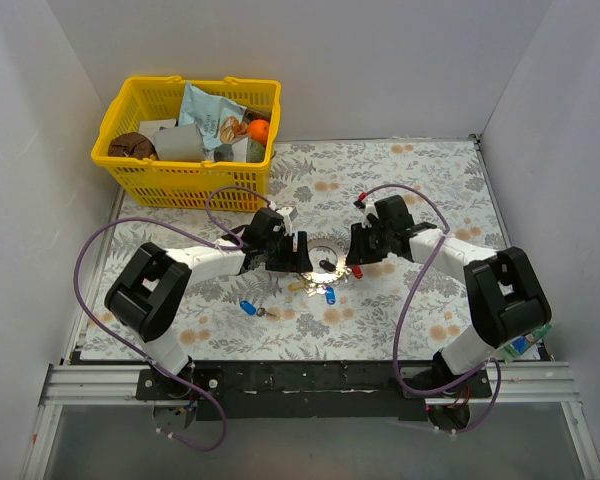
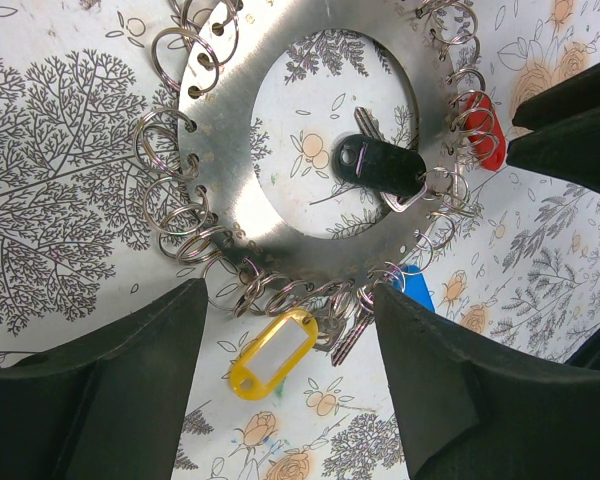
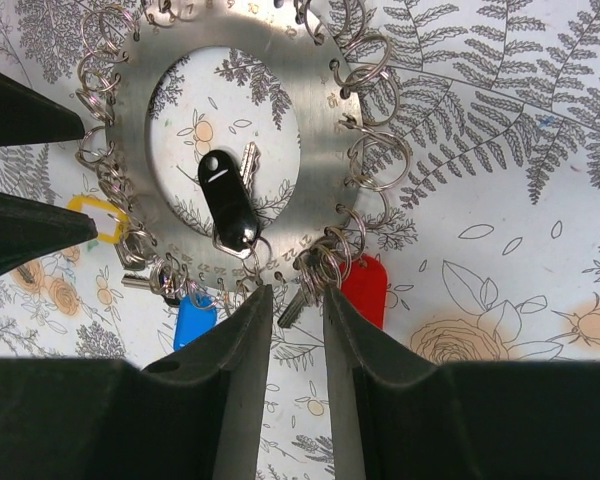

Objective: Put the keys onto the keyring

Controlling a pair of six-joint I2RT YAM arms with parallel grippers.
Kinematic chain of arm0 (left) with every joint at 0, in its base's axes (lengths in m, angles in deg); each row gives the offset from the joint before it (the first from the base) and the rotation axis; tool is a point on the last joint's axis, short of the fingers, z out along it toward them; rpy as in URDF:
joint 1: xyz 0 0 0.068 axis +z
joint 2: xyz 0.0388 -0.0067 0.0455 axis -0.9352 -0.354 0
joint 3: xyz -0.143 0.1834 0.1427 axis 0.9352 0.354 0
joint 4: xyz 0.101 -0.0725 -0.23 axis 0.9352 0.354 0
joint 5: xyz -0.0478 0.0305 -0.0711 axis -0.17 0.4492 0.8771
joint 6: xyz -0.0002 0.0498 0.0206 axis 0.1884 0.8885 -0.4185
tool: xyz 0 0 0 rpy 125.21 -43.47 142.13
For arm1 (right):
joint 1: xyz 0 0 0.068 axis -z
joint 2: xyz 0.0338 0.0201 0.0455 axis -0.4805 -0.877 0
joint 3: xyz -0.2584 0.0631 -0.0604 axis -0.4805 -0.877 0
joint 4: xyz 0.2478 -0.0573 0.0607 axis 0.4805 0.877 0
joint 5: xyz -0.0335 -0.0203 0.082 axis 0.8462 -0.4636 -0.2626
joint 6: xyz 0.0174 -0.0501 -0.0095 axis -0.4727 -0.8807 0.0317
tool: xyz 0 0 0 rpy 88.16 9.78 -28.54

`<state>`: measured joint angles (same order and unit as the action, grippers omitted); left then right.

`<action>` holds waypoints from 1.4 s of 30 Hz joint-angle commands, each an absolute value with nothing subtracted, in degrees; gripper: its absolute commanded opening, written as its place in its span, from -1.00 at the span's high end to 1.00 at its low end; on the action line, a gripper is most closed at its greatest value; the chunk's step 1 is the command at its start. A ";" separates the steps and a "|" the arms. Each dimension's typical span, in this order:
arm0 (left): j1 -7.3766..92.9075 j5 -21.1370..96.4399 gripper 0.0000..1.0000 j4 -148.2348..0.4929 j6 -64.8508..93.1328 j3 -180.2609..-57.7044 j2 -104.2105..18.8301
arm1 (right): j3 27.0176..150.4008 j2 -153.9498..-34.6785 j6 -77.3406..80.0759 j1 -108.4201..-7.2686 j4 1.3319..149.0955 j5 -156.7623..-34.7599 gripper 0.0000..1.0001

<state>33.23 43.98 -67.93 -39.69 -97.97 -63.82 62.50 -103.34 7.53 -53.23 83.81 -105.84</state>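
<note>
The keyring (image 1: 325, 266) is a flat silver disc with a round hole and many small split rings along its rim, lying on the floral mat. It also shows in the left wrist view (image 2: 230, 150) and the right wrist view (image 3: 320, 90). Hanging from its rings are a black tag (image 2: 380, 165), a red key (image 3: 365, 290), a blue key (image 3: 193, 320) and a yellow tag (image 2: 273, 352). My left gripper (image 2: 288, 300) is open wide, its fingers either side of the yellow tag. My right gripper (image 3: 297, 295) is narrowly open around a bare key blade (image 3: 292, 308) beside the red key. A loose blue key (image 1: 247, 307) lies to the left.
A yellow basket (image 1: 140, 180) with packets and an orange stands at the back left. White walls close in the mat on three sides. The two grippers face each other across the disc; the right one's fingers (image 2: 570, 120) show in the left wrist view.
</note>
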 commanded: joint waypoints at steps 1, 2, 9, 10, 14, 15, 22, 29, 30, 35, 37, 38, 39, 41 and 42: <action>33.05 43.89 -0.34 -67.99 -39.05 -98.32 -61.77 | 65.28 -104.64 6.24 -52.71 82.36 -107.10 0.31; 33.05 44.07 -0.34 -68.07 -39.05 -98.32 -61.68 | 65.28 -104.81 6.24 -52.71 82.44 -107.10 0.31; 33.05 43.89 -0.34 -67.99 -38.97 -98.23 -61.59 | 65.02 -106.13 6.24 -52.62 81.83 -107.89 0.31; 33.05 43.89 -0.34 -67.99 -38.97 -98.23 -61.59 | 64.93 -106.22 6.33 -52.62 81.83 -107.81 0.31; 33.05 43.72 -0.34 -67.99 -38.97 -98.14 -61.59 | 64.58 -106.66 6.24 -52.62 81.56 -107.46 0.31; 32.97 43.72 -0.34 -67.90 -38.97 -98.14 -61.59 | 64.67 -106.75 6.24 -52.54 81.56 -107.46 0.31; 33.05 43.63 -0.35 -67.81 -38.79 -98.32 -61.41 | 63.79 -106.84 6.42 -52.54 80.86 -108.95 0.35; 33.05 43.72 -0.35 -67.72 -38.79 -98.40 -61.68 | 63.08 -106.83 6.59 -52.54 80.33 -110.44 0.46; 32.97 43.63 -0.35 -67.72 -38.79 -98.41 -61.68 | 63.08 -107.01 6.59 -52.54 80.51 -110.27 0.46; 33.05 43.63 -0.35 -67.64 -38.62 -98.41 -61.68 | 63.44 -107.71 6.33 -52.62 80.95 -109.65 0.46; 33.05 43.54 -0.35 -67.55 -38.62 -98.49 -61.68 | 63.70 -107.98 6.07 -52.54 81.56 -109.48 0.46; 32.97 43.54 -0.35 -67.72 -38.62 -98.49 -61.68 | 63.70 -108.33 5.98 -52.54 81.65 -109.30 0.46; 32.97 43.45 -0.35 -67.55 -38.62 -98.49 -61.77 | 63.61 -108.42 5.98 -52.54 82.08 -109.13 0.47; 33.05 43.45 -0.35 -67.64 -38.62 -98.49 -61.77 | 63.18 -107.98 5.89 -52.54 82.00 -108.34 0.48; 33.05 43.63 -0.35 -67.64 -38.62 -98.49 -61.77 | 63.09 -107.81 5.89 -52.54 81.83 -108.33 0.49</action>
<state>33.23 43.89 -67.89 -39.60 -97.97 -63.82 63.14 -107.71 6.56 -52.73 82.10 -108.94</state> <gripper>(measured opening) 0.673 0.262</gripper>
